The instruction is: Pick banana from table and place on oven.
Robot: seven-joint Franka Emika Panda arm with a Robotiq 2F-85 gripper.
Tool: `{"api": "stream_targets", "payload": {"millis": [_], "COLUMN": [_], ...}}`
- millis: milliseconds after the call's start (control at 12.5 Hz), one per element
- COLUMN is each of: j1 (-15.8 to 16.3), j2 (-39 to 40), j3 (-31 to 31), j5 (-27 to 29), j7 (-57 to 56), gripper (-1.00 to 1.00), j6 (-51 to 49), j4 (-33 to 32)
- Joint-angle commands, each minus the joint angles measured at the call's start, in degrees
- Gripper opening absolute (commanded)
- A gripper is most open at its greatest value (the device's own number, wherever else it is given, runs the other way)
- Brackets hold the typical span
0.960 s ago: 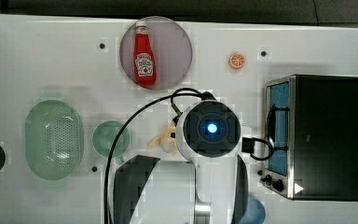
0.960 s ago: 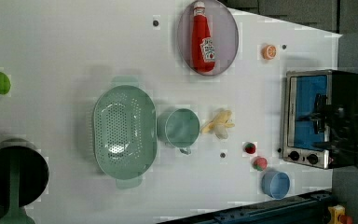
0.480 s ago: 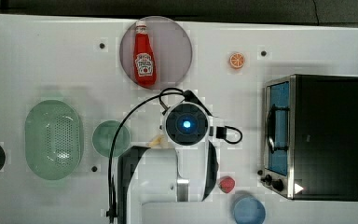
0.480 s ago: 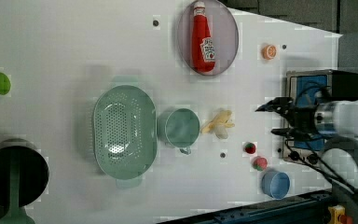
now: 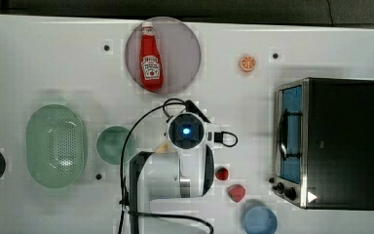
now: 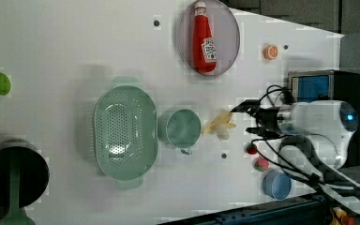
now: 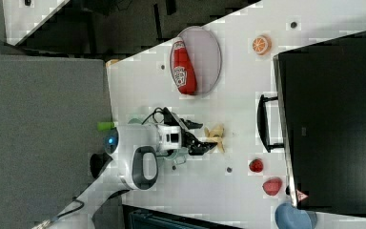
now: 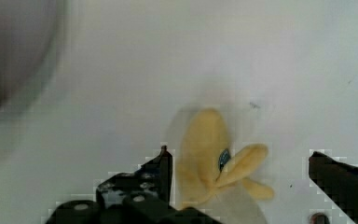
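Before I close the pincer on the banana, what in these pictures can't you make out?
- Top view: the arm covers nearly all of the banana; only a tip shows.
- Wrist view: the pincer is open, its fingers cut off by the picture's edge; the banana's near end is cut off there too.
- Wrist view: whether the fingers touch the table cannot be told.
- Left view: the arm hides much of the oven.
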Motion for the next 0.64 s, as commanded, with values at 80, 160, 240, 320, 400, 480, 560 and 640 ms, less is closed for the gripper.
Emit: {"api": "stream_targets", "payload": {"millis": [80, 160, 240, 320, 400, 480, 560, 640], "j1": [0.37, 0.39, 0.39, 0.39, 0.39, 0.39, 0.4, 0.4], "j2": [2.62, 3.9, 4.79, 5.26, 5.51, 5.58, 5.58, 5.57], "j3": [1.75, 2.04, 2.28, 2.45, 2.51, 2.51, 2.56, 2.56], "j5": [-0.06, -0.06, -0.06, -0.06, -0.06, -0.06, -0.06, -0.06], "j7": [1.94, 1.94, 1.95, 1.95, 1.95, 1.95, 1.96, 1.95], "gripper": [1.0, 1.0, 0.92, 0.68, 0.43, 0.18, -0.05, -0.27], "j6": [2.2, 3.23, 4.51, 5.99, 6.52, 6.56, 6.78, 7.02], "j4": [-0.97, -1.04, -1.07, -1.1, -1.2, -1.26, -1.23, -1.2]}}
